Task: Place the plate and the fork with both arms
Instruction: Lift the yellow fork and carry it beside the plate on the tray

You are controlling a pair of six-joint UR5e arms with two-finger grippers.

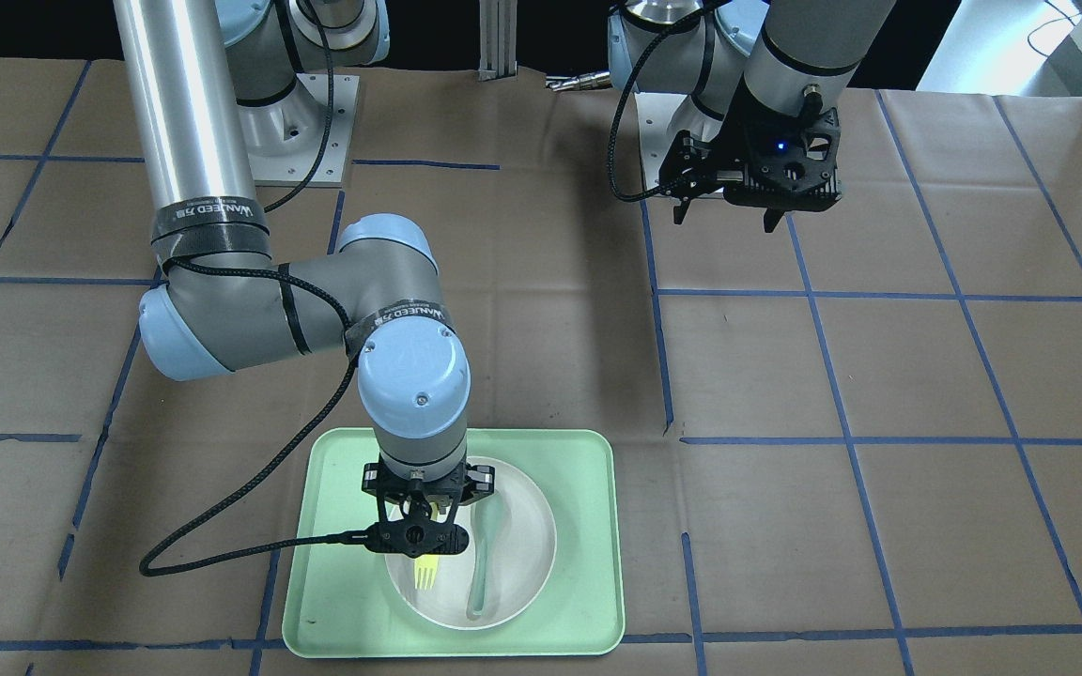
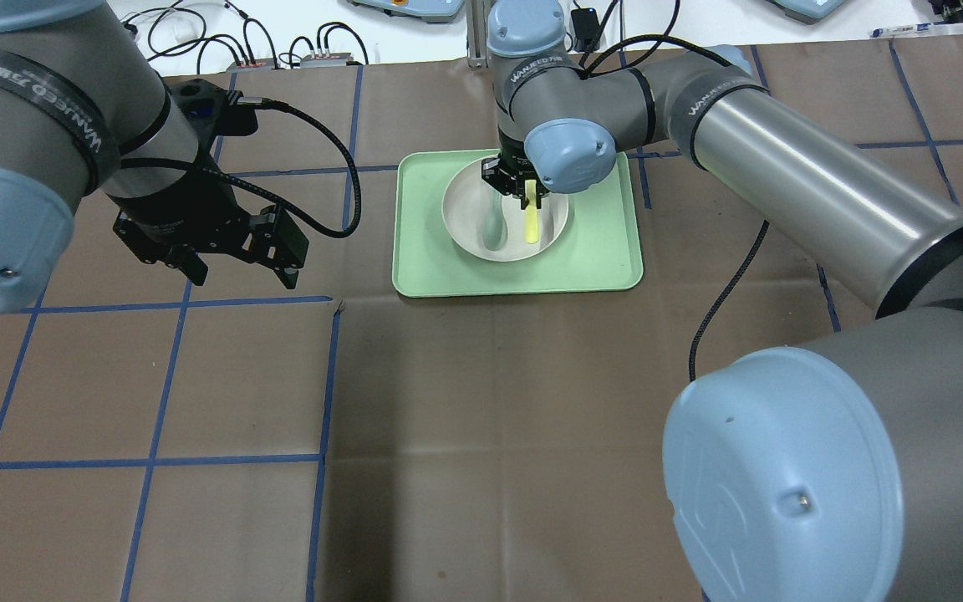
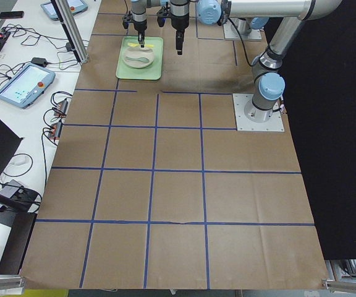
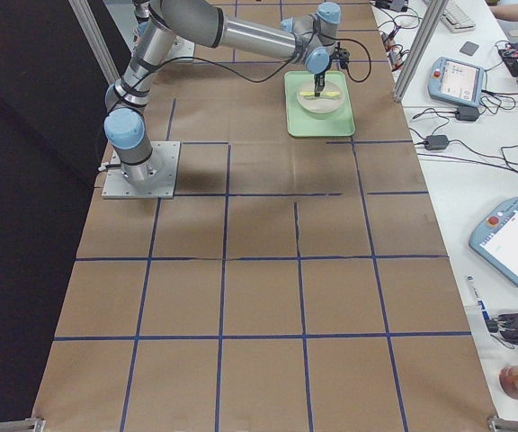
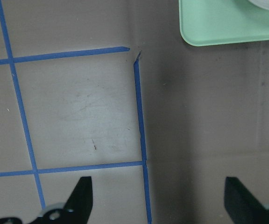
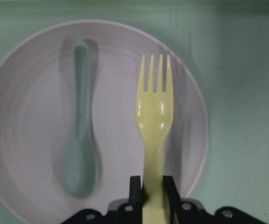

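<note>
The round off-white plate (image 2: 473,227) lies on the pale-green tray (image 2: 598,267) at the far middle of the table; it also shows in the front view (image 1: 527,526) and the right wrist view (image 6: 36,116). My right gripper (image 6: 152,185) is shut on the handle of the pale-yellow fork (image 6: 154,112) and holds it over the plate's right half, tines pointing away from the robot. The fork also shows in the overhead view (image 2: 531,222) and the front view (image 1: 425,571). My left gripper (image 2: 235,272) hangs open and empty over the brown table, left of the tray; the left wrist view shows its fingers (image 5: 81,196) spread wide.
A grey-green spoon (image 6: 81,140) lies in the plate beside the fork. The table is brown paper with a blue tape grid (image 2: 331,376). A corner of the tray (image 5: 218,28) shows in the left wrist view. Cables and teach pendants (image 4: 515,238) lie beyond the table's edges.
</note>
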